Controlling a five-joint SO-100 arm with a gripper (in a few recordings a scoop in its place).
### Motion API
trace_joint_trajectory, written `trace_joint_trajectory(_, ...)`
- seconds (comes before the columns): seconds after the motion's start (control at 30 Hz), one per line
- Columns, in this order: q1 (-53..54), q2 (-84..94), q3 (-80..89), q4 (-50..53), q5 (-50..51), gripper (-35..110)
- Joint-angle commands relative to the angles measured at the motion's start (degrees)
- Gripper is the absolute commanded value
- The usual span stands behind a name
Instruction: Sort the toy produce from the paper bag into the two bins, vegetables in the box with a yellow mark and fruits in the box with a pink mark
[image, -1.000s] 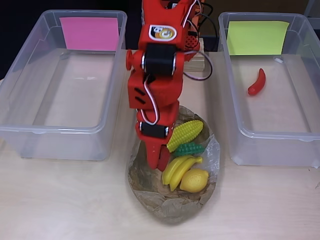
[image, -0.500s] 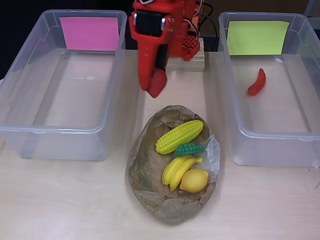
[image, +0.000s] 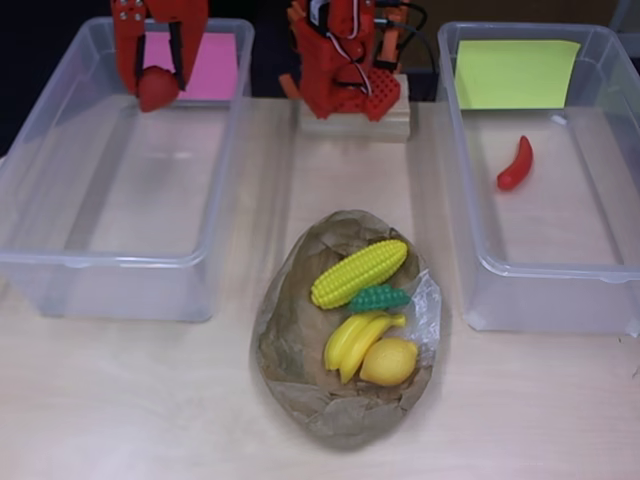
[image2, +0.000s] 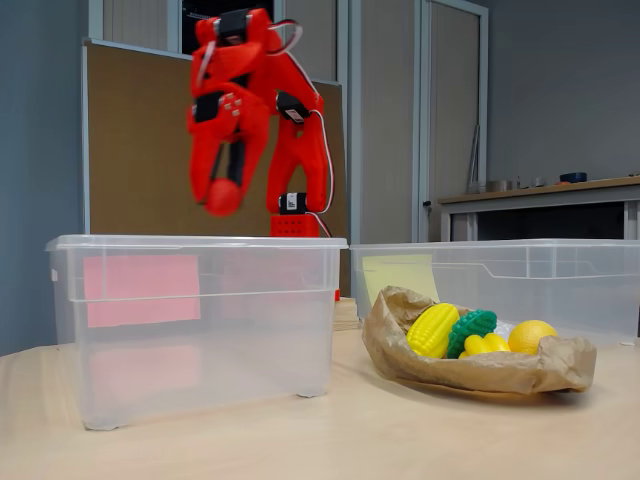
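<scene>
Small red round toy fruit gripped between closed red fingers, held above pink-marked bin, corn, green vegetable, bananas, lemon on paper bag, red chili inside yellow-marked bin, pale desk.

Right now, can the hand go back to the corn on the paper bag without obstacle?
Probably yes. The corn lies on top of the open paper bag, uncovered, but the hand holds a red item over the pink-marked bin.
</scene>
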Motion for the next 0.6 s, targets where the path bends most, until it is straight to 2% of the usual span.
trace_joint_trajectory(0.0, 6.68, -3.78, -2.99, 0.79, -2.64, 6)
trace_joint_trajectory(0.13, 10.55, -8.79, -2.99, 0.26, -2.20, 6)
trace_joint_trajectory(0.3, 12.39, -10.63, -0.18, -2.72, -3.78, 20)
trace_joint_trajectory(0.57, 12.13, -12.22, 5.80, -5.45, -4.22, 27)
